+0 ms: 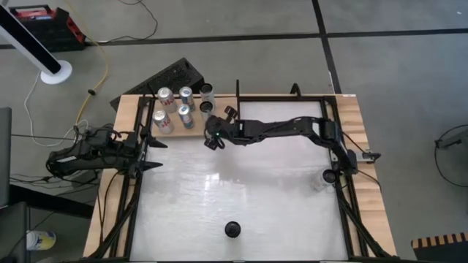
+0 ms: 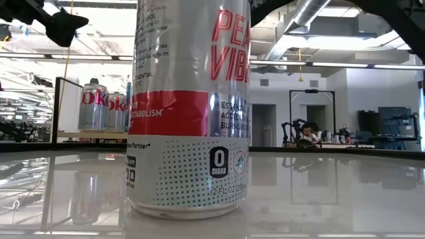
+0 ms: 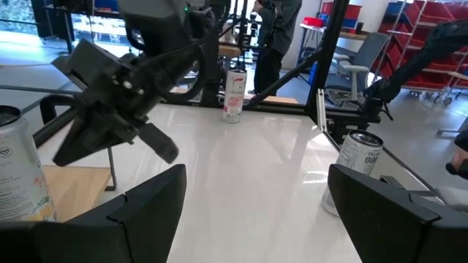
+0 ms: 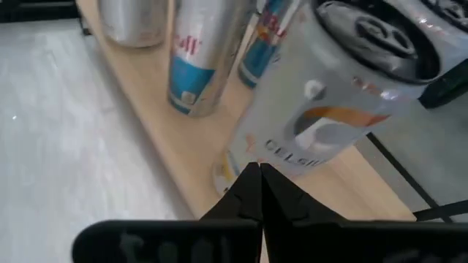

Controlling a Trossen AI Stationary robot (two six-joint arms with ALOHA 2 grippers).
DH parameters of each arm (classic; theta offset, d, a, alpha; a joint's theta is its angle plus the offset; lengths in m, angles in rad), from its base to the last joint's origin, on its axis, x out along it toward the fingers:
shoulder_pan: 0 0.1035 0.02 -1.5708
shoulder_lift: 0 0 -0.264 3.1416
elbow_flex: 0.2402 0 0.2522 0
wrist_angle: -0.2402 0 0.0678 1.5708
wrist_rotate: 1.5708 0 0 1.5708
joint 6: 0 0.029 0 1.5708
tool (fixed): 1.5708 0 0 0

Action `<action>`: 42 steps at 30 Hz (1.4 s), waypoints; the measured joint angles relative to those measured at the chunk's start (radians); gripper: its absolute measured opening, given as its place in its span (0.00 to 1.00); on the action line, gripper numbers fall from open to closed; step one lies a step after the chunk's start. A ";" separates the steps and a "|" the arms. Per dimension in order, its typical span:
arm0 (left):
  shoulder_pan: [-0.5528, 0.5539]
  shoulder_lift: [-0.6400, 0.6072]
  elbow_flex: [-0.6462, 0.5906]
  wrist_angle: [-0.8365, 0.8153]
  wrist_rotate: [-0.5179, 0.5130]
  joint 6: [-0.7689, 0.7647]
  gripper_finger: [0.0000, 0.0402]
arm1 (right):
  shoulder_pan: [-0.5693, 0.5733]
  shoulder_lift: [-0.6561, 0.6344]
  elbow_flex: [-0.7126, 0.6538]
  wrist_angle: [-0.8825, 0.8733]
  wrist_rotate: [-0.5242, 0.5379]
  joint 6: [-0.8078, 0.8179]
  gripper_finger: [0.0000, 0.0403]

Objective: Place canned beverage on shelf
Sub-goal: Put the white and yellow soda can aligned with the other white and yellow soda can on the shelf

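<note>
The shelf point(image 1: 175, 130) is a light-wood board at the table's far left, with several cans standing on it. My right gripper point(image 1: 210, 141) reaches across from the right and slants down at the board's near edge. It is shut with nothing between its fingers point(image 4: 248, 191). Right in front of it a white can point(image 4: 329, 95) stands on the shelf point(image 4: 183, 146), beside a blue-and-silver can point(image 4: 194, 66). My left gripper point(image 1: 159, 155) waits open at the table's left, level, with nothing between its fingers point(image 3: 146, 204). My right gripper's shut tips point at the white can's lower wall point(image 4: 241, 157), slanting down from the table's right. Whether they touch the can, I cannot tell. The can stands on the shelf near the board's edge.
One can point(image 1: 232, 229) stands at the table's near edge and fills the low view point(image 2: 189, 106). Another can point(image 1: 322, 179) stands by the right edge. A dark keyboard-like object point(image 1: 172, 75) lies beyond the shelf. The white tabletop point(image 1: 248, 190) lies between them.
</note>
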 joint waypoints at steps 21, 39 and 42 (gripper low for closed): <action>0.000 0.000 0.000 0.000 0.001 -0.001 0.79 | -0.033 0.000 0.000 0.094 -0.064 0.058 0.05; 0.000 0.000 0.000 0.000 0.003 -0.001 0.79 | 0.015 -0.034 -0.004 0.075 -0.087 0.099 0.05; 0.000 0.000 0.000 -0.001 0.003 -0.001 0.79 | 0.074 -0.107 -0.001 0.022 -0.088 0.099 0.05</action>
